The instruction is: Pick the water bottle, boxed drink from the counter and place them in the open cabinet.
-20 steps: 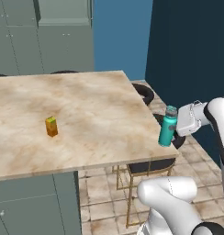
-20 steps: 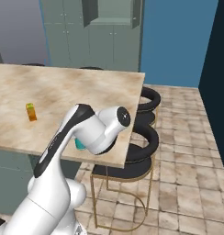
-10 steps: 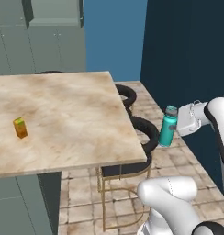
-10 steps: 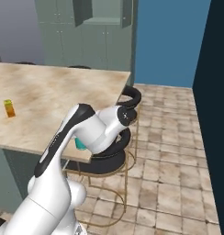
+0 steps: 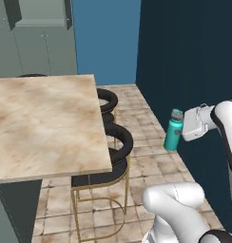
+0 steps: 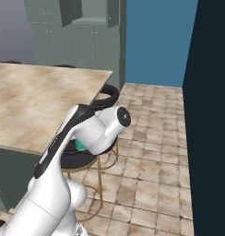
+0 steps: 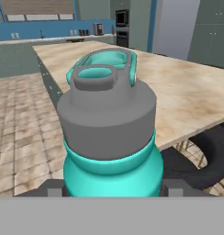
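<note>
My gripper (image 5: 178, 133) is shut on the water bottle (image 5: 173, 131), a teal bottle with a grey cap, and holds it upright in the air off the counter's right side, above the tiled floor. In the hand view the water bottle (image 7: 109, 133) stands close between my dark fingertips (image 7: 54, 188). A sliver of its teal body (image 6: 80, 145) peeks from behind my arm. The marbled counter (image 5: 46, 123) lies to the left. The open cabinet (image 5: 39, 14) stands at the far wall, doors swung out. The boxed drink is out of view.
Two black round stools (image 5: 119, 142) on thin gold legs stand along the counter's right edge. A dark wall (image 5: 194, 57) rises close on the right, just behind the bottle. Tiled floor (image 6: 151, 152) runs between the counter and that wall.
The base has turned, so the whole scene slid left: the counter shifted left and the orange carton left the picture. The bottle stays in my grip.
</note>
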Tool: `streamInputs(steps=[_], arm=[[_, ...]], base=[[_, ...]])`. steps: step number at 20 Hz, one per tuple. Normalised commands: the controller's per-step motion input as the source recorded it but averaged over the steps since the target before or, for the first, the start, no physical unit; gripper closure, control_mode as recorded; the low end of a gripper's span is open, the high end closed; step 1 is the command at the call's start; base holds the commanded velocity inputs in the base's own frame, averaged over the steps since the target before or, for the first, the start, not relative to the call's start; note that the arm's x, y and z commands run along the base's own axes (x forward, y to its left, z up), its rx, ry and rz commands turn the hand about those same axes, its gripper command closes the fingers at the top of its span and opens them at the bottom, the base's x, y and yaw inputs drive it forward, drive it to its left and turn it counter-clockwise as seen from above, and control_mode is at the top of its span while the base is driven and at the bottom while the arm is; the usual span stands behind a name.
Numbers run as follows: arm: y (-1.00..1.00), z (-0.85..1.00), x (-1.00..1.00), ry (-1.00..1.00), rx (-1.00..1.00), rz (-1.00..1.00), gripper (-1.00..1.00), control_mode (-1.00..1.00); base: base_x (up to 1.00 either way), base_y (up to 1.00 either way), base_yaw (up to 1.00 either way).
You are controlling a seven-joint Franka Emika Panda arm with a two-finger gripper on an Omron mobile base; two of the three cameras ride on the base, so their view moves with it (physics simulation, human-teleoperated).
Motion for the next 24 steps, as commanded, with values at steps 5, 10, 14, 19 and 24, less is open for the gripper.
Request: streamInputs(steps=[5,10,14,19,24], arm=[[0.00,0.00,0.00,0.00,0.00,0.00,1.00,1.00],[0.00,0.00,0.00,0.00,0.00,0.00,1.00,1.00],[0.00,0.00,0.00,0.00,0.00,0.00,1.00,1.00],[0.00,0.00,0.00,0.00,0.00,0.00,1.00,1.00],[0.00,0.00,0.00,0.00,0.00,0.00,1.00,1.00]], base=[[0.06,-0.73,0.00],[0.27,-0.62,0.00],[0.46,-0.50,0.00],[0.71,-0.21,0.01],[0.78,-0.14,0.03]])
